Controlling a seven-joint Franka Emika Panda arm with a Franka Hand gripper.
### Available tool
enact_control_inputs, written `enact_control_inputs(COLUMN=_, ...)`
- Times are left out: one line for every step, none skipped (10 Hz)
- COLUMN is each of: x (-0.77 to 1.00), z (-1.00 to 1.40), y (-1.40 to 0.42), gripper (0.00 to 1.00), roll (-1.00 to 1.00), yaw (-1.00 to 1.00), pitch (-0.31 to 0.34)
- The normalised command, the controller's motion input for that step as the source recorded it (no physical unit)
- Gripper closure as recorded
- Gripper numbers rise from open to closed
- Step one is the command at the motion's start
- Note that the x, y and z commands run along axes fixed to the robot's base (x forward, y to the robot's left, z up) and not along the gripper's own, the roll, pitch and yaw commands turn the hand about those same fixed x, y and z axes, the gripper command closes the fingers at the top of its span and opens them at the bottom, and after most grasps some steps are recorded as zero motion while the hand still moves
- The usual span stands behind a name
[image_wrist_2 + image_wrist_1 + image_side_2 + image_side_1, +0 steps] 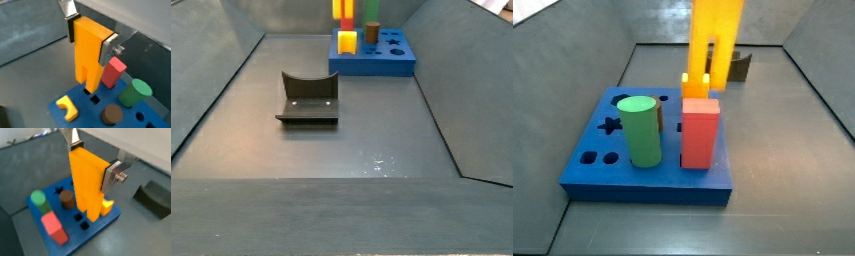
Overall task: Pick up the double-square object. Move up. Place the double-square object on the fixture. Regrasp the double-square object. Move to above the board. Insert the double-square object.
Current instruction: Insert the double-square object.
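My gripper (95,163) is shut on the double-square object (87,180), a long yellow-orange bar that hangs upright between the silver fingers (108,49). In both wrist views its stepped lower end (88,85) sits right over two small square holes (90,96) in the blue board (81,119). I cannot tell whether the end touches the board. In a side view the bar (718,40) rises behind the board (647,175) and runs out of frame; the gripper does not show there. The dark fixture (307,98) stands empty, away from the board (378,64).
Standing in the board are a green cylinder (640,130), a red block (700,132), a brown cylinder (111,115) and a short notched yellow block (67,107). Grey walls enclose the floor (372,130). The fixture (157,198) lies beyond the board.
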Motion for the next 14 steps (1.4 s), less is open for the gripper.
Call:
enact_control_inputs(x=-0.19, z=-0.47, y=-0.07, gripper=1.0, roll=0.0, yaw=0.13, pitch=-0.053)
enact_control_inputs(x=-0.22, z=-0.2, y=0.0, gripper=1.0, roll=0.05, yaw=0.0, pitch=0.0)
enact_control_inputs(x=-0.05, z=-0.28, y=0.0, gripper=1.0, roll=0.03, yaw=-0.31, pitch=0.0)
enact_control_inputs(x=0.0, z=-0.4, y=0.0, gripper=1.0, roll=0.0, yaw=-0.49, pitch=-0.084)
enact_control_inputs(x=0.01, z=-0.51, y=-0.05, gripper=1.0, roll=-0.04, yaw=-0.48, pitch=-0.229)
enact_control_inputs(x=0.02, z=-0.5, y=0.0, gripper=1.0, roll=-0.05, yaw=-0.38, pitch=-0.291)
enact_control_inputs(x=0.0, z=-0.33, y=0.0, gripper=1.0, roll=-0.04, yaw=-0.2, pitch=-0.223)
enact_control_inputs(x=-0.17, z=-0.16, y=0.0, gripper=1.0, roll=-0.06, yaw=-0.09, pitch=-0.131)
enact_control_inputs(x=-0.22, z=-0.17, y=0.0, gripper=1.0, roll=-0.04, yaw=-0.07, pitch=-0.117)
enact_control_inputs(x=-0.15, z=-0.28, y=0.0, gripper=1.0, roll=-0.02, yaw=-0.02, pitch=-0.12)
enact_control_inputs(x=-0.19, z=-0.31, y=0.03, gripper=1.0, roll=-0.02, yaw=-0.01, pitch=-0.147)
enact_control_inputs(x=-0.17, z=-0.38, y=0.0, gripper=1.0, roll=-0.04, yaw=0.0, pitch=-0.179)
enact_control_inputs(x=0.0, z=-0.62, y=0.0, gripper=1.0, roll=-0.03, yaw=-0.1, pitch=-0.184)
enact_control_inputs(x=0.06, z=-0.76, y=0.0, gripper=1.0, roll=0.0, yaw=-0.13, pitch=-0.174)
